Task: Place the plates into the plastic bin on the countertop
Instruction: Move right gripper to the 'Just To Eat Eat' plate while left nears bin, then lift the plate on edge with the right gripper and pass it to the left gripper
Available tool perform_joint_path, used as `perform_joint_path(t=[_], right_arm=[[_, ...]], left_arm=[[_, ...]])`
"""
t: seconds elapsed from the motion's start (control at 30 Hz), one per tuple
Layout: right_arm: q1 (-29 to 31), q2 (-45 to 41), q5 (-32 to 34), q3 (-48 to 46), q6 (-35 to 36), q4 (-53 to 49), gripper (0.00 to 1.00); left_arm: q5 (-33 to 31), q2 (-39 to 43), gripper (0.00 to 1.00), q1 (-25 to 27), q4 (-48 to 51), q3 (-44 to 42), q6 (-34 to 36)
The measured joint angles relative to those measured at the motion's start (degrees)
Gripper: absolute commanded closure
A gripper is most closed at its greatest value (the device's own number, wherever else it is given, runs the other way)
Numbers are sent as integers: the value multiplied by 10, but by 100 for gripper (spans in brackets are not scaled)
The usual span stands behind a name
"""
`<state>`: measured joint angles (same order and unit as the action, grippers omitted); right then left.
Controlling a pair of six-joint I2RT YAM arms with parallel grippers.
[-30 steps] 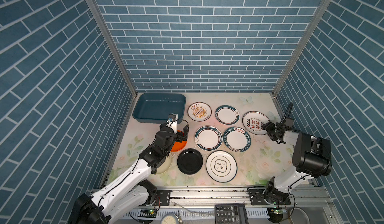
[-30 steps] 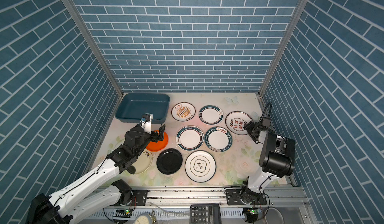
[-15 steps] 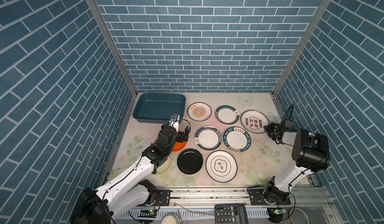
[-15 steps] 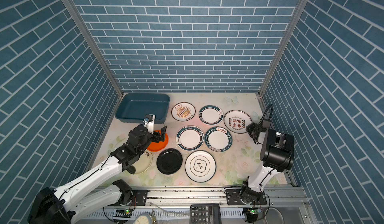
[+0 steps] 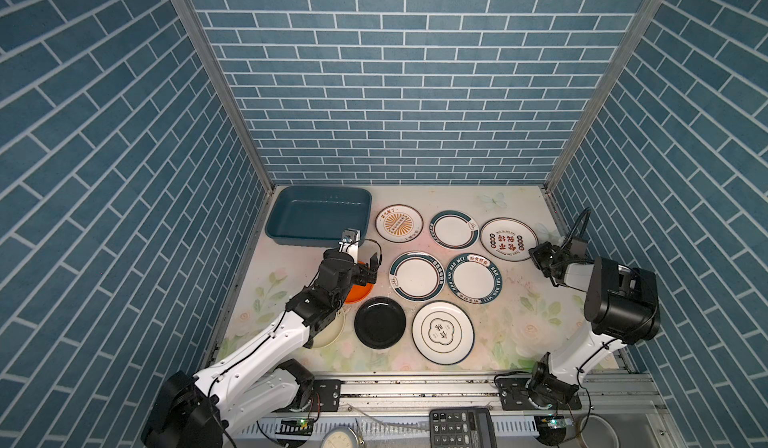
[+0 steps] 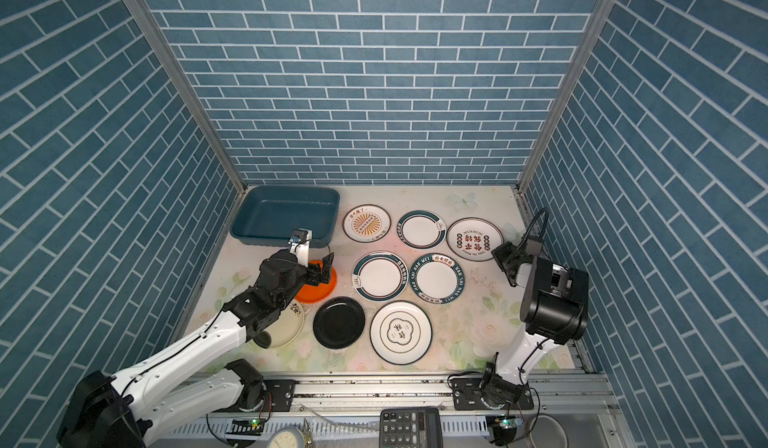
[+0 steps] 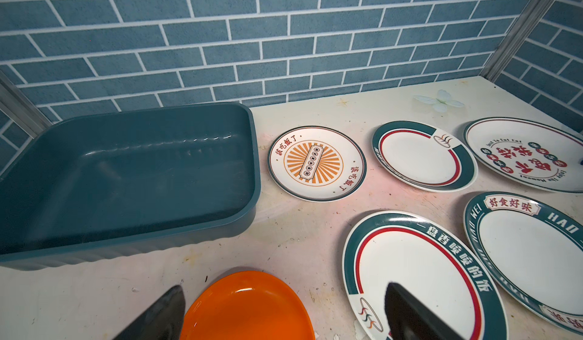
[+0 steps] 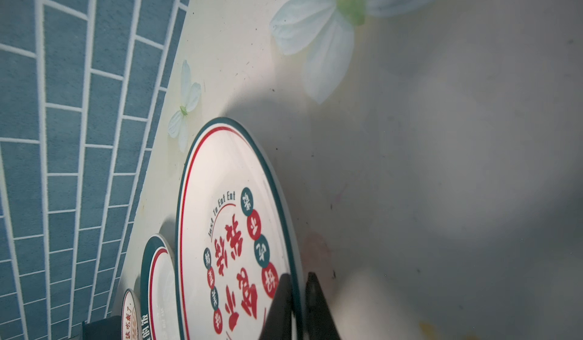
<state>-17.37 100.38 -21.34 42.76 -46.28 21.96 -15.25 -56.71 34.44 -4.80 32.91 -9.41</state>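
Early going, by the look of the countertop (image 5: 511, 317): all nine plates (image 5: 442, 333) out on it, none in the bin (image 5: 320, 217), empty in the far left corner. Pick-up step in hand, on the right only.

On the right, grasp made on the red-lettered plate (image 5: 508, 239), farthest right in the back row and well apart from the bin. Calls next for a lift clear of the countertop, a long carry leftward above the other back-row plates, and a release within the left gripper's reach. Likely risk: a thin rim pinch letting the plate droop.

On the left, an open, still wait high over the orange plate (image 6: 322, 292), near the bin's front wall. Calls next for a move rightward, still open, toward the plate the right gripper brings.

Right gripper (image 8: 298, 303): clamped on the red-lettered plate's rim at the edge nearest the arm, one of the fingers (image 8: 280, 297) over the printed face, its mate outside the rim, teal edge between. Plate flat or just raised: cannot tell.

Left gripper (image 7: 280, 313): spread wide, holding nothing, above the orange plate's far edge; one finger over bare countertop just beside that plate, the other over the teal-rimmed plate (image 7: 410, 259) next door. Touching neither plate.
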Motion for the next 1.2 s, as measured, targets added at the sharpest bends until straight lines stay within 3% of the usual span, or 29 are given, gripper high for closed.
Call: perform_joint_path(t=[0.3, 0.47, 0.67, 0.9, 1.2], right_arm=[[1, -85, 57, -7, 34, -65, 100], [8, -137, 64, 5, 54, -125, 100], [63, -194, 68, 44, 61, -172, 100], [201, -234, 63, 107, 91, -243, 100], [233, -264, 52, 103, 76, -273, 100]], left_arm=[[-1, -4, 0, 0, 0, 5, -2], [-4, -45, 0, 0, 0, 26, -2], [9, -103, 0, 0, 0, 65, -3], [74, -147, 0, 0, -10, 101, -33], [191, -172, 1, 0, -59, 116, -82]])
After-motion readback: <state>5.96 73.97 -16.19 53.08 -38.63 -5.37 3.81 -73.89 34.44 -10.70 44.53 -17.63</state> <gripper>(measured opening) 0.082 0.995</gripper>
